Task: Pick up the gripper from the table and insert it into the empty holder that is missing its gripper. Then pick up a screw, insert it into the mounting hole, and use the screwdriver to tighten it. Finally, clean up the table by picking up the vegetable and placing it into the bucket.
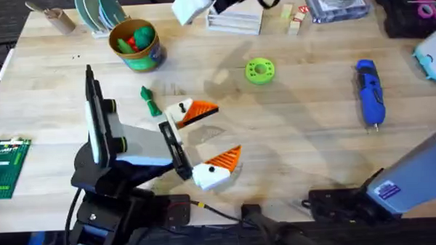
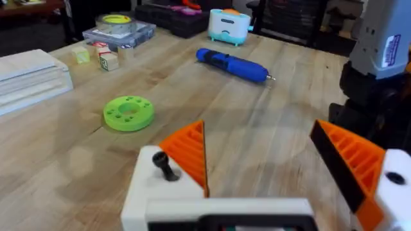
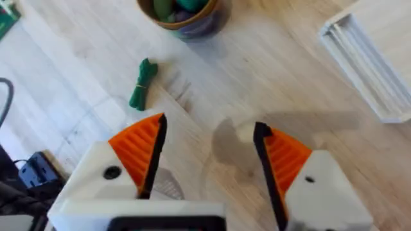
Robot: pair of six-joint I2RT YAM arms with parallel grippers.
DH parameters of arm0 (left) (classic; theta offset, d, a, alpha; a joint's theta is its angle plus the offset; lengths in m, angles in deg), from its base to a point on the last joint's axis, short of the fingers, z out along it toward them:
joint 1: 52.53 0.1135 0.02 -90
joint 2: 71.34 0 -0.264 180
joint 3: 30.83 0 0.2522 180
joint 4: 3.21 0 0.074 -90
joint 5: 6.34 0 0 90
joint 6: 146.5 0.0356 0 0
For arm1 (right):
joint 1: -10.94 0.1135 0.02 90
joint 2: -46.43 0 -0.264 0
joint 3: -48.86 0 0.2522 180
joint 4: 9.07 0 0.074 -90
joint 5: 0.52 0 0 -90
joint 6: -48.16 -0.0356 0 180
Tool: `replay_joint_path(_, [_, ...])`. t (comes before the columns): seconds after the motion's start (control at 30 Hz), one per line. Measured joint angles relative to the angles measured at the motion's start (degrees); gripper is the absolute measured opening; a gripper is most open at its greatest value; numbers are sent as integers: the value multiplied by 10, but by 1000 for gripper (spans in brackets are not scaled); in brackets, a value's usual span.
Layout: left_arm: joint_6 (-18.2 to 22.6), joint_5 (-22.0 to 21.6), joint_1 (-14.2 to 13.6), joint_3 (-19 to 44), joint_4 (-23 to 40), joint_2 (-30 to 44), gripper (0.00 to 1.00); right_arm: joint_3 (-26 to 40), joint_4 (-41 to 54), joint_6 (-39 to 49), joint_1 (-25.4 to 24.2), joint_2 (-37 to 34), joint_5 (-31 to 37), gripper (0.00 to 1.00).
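The vegetable (image 1: 150, 100) lies flat on the table, at about 5 o'clock from the bucket (image 1: 145, 63) and near it. It sits at about 10 o'clock from the left gripper (image 1: 222, 129). It is slim and a little bent, so I judge it light and perhaps soft, and it can roll or slip away under the pads. The best hold seems to be across its middle, with the fingers closing over the thin side.

The left gripper stands wide open, low over the table, with nothing between its orange pads (image 1: 201, 108). The right gripper (image 3: 209, 128) is also wide open and empty, and it looks down on the vegetable and the bucket.

The screwdriver (image 1: 370, 92) rests well apart, at 3 o'clock from the green disc (image 1: 260, 70). It looks heavy and stiff.

By count: one vegetable, one bucket, one screwdriver, one disc, four orange pads. The bucket already holds some toy pieces, red and green; I cannot tell how many.
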Motion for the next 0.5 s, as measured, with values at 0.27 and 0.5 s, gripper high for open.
replay_joint_path(0.27, [1,0,0,0,0,0,576,0,1,-3,-49,20,0,875])
replay_joint_path(0.5, [4,0,0,0,0,0,8,0,39,-4,-136,87,-2,875])
